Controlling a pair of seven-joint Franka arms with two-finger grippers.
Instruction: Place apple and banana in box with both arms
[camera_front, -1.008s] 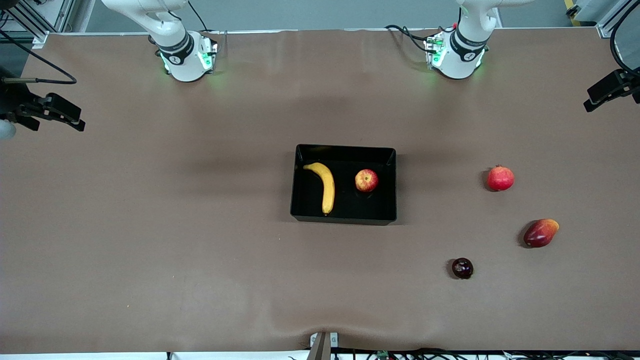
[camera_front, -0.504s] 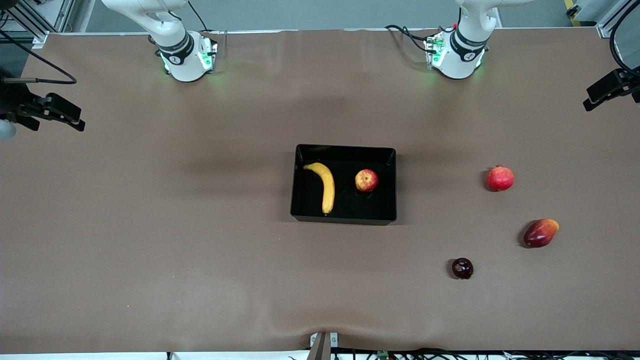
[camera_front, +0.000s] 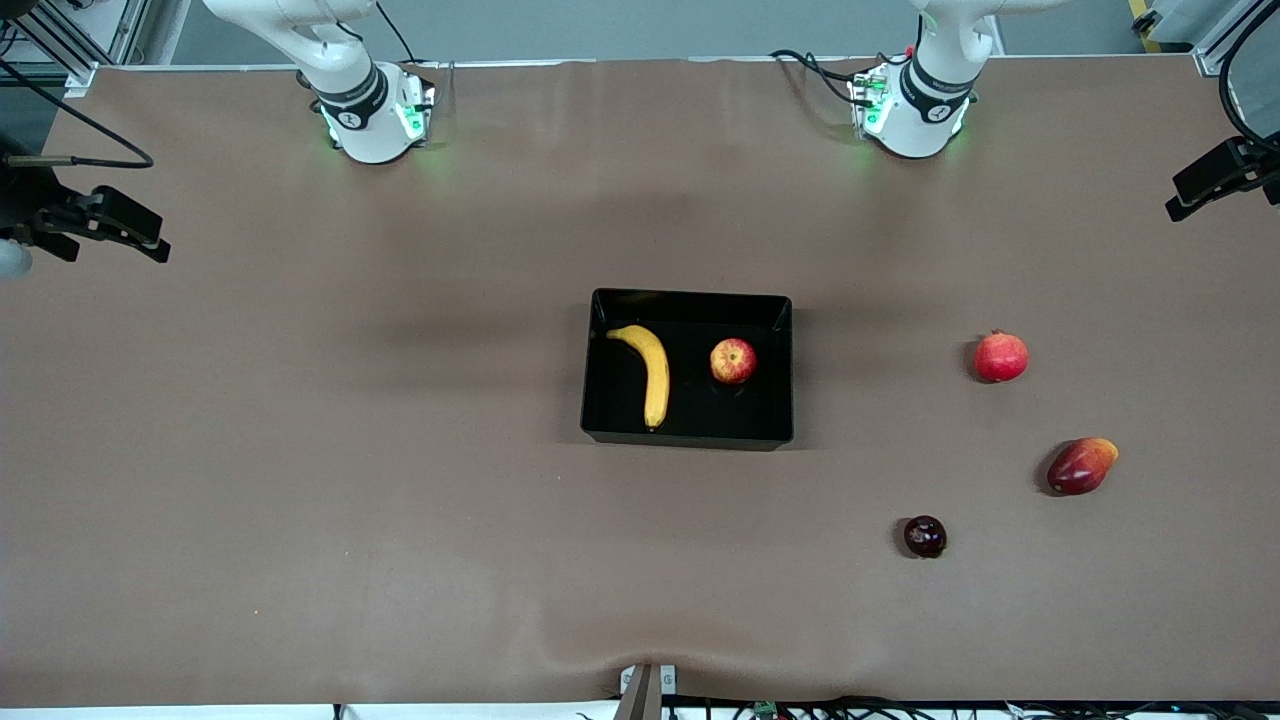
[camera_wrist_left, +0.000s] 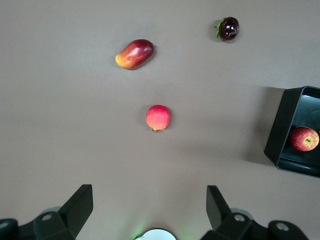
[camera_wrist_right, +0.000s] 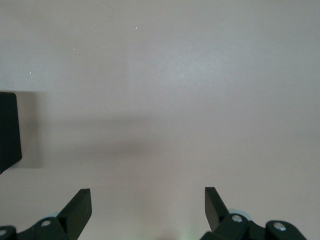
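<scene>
The black box (camera_front: 687, 300) sits mid-table. The yellow banana (camera_front: 652, 372) lies in it toward the right arm's end, and the red-yellow apple (camera_front: 733, 361) sits in it beside the banana, toward the left arm's end. Both arms rise from their bases out of the front view, but both grippers show at its edges. In the left wrist view my left gripper (camera_wrist_left: 148, 195) is open and empty, high over bare table near its own base, with the box (camera_wrist_left: 280, 130) and apple (camera_wrist_left: 304, 138) off to one side. My right gripper (camera_wrist_right: 147, 196) is open and empty over bare table, with a box corner (camera_wrist_right: 9, 130) at the view's edge.
Toward the left arm's end lie a red pomegranate (camera_front: 1001, 357), a red-orange mango-like fruit (camera_front: 1081, 466) and a small dark fruit (camera_front: 925, 536). All three also show in the left wrist view. My black grippers hang at both table ends (camera_front: 100, 225) (camera_front: 1220, 175).
</scene>
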